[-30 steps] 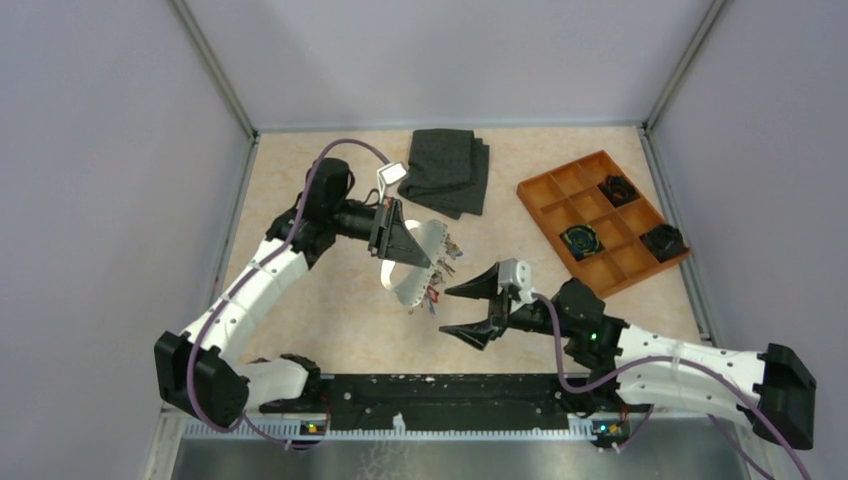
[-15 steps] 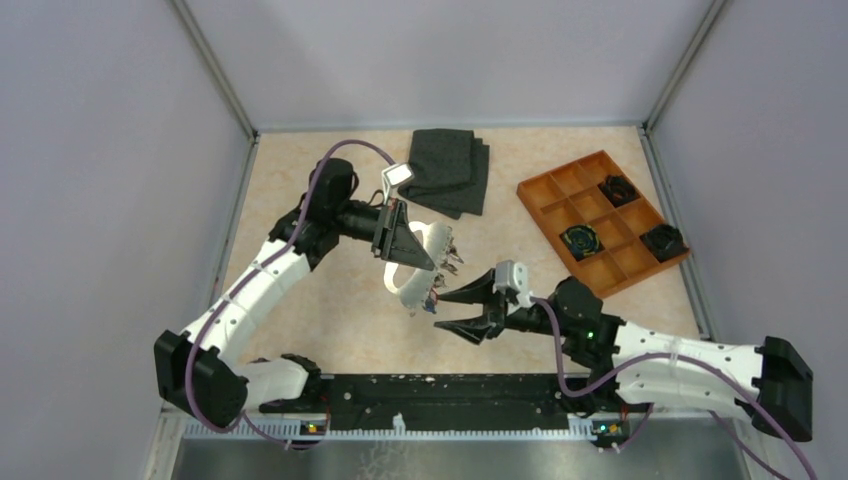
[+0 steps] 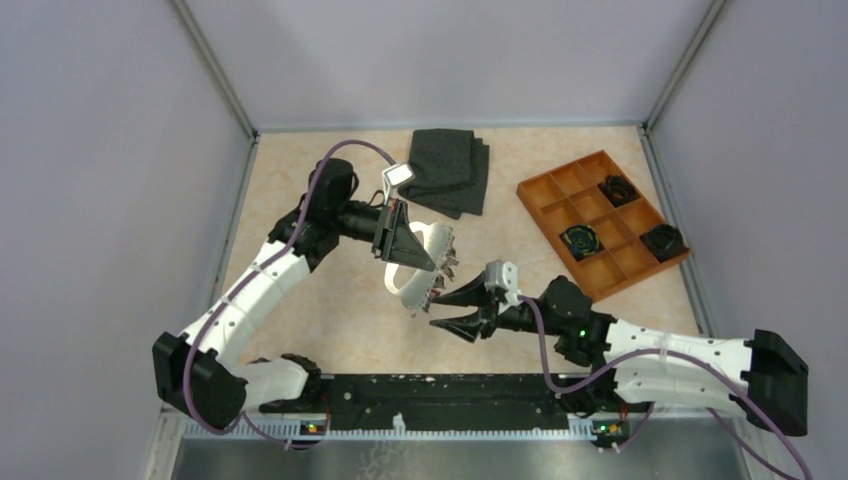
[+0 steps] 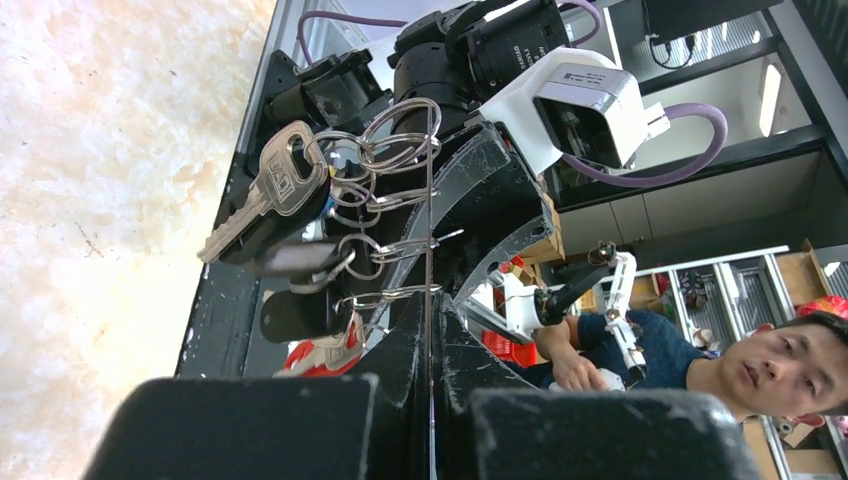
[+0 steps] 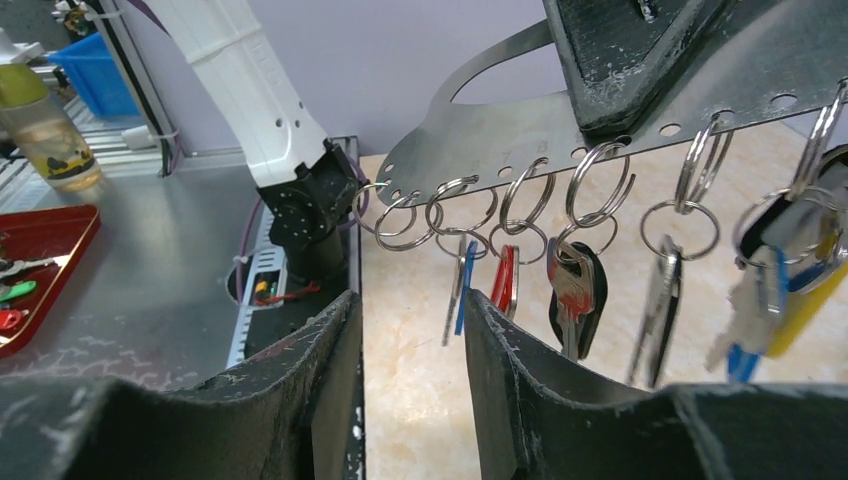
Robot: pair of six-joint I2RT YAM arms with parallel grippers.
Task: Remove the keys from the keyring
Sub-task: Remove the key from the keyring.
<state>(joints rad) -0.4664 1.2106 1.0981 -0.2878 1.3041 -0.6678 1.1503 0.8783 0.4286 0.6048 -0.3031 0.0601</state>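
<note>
My left gripper point(image 3: 428, 264) is shut on the keyring point(image 3: 404, 270), a pale curved metal band held up above the table. In the left wrist view the band point(image 4: 429, 190) shows edge-on, pinched between the closed jaws of the left gripper point(image 4: 430, 300). Several keys point(image 3: 441, 274) hang from split rings along it. In the right wrist view the band point(image 5: 540, 135) crosses the top, with a blue key point(image 5: 462, 285), a red key point(image 5: 506, 280) and a black-headed key point(image 5: 578, 292) dangling below. My right gripper point(image 5: 410, 305) is open just under them, with the blue key at its right fingertip. Nothing is gripped by the right gripper.
An orange compartment tray point(image 3: 560, 190) holding black clumps sits at the right rear. A folded dark grey cloth point(image 3: 447, 170) lies at the back centre. The black base rail point(image 3: 450, 390) runs along the near edge.
My right gripper has moved slightly left towards the hanging keys, and its jaws have narrowed. The left gripper still holds the keyring, shifted only slightly.
</note>
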